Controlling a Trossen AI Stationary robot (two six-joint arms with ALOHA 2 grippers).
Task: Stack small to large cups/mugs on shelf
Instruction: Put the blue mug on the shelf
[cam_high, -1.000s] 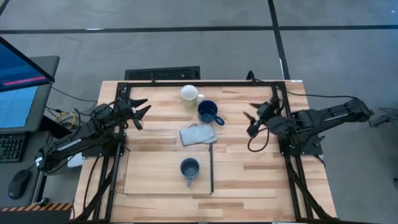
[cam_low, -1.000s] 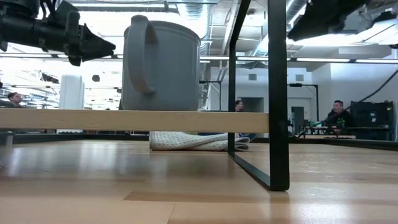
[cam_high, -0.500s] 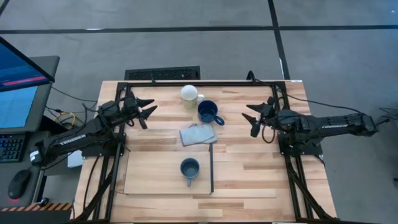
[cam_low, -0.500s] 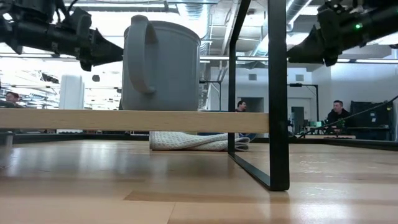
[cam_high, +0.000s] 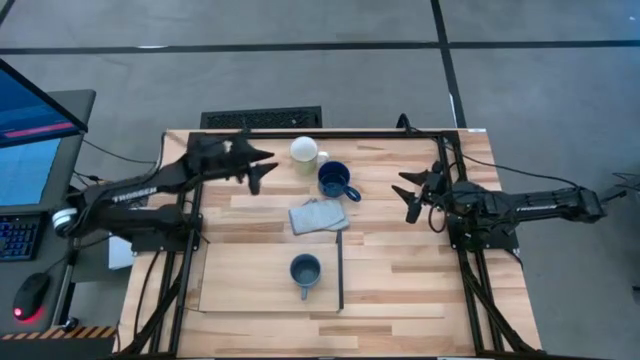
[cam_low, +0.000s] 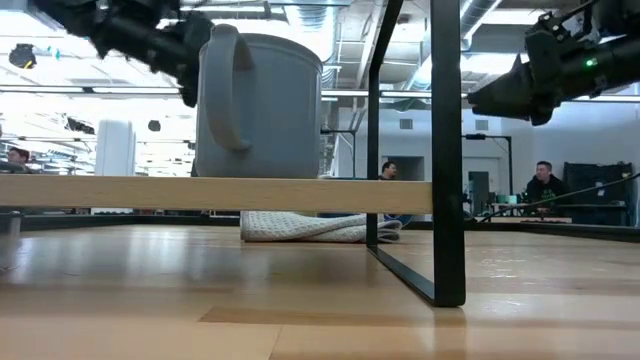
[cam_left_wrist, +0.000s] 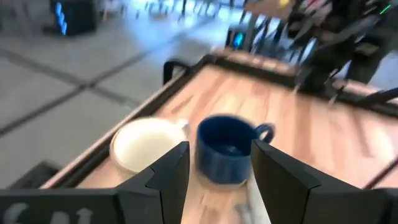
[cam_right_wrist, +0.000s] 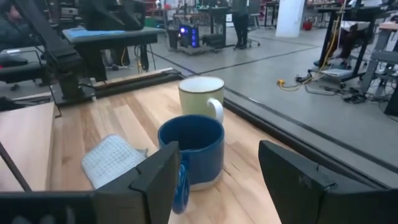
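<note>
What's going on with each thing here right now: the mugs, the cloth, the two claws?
Small grey-blue mug: upright, alone on the shelf.
Navy mug: upright on the table, empty.
Cream mug: upright, beside the navy one.
Cloth: folded, lying flat.
Left claw: open, empty, near the cream mug.
Right claw: open, empty.

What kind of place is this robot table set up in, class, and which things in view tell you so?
Probably a robotics lab or workshop: a bare concrete floor, a computer monitor beside the butcher-block table, and people at equipment benches in the room behind.
</note>
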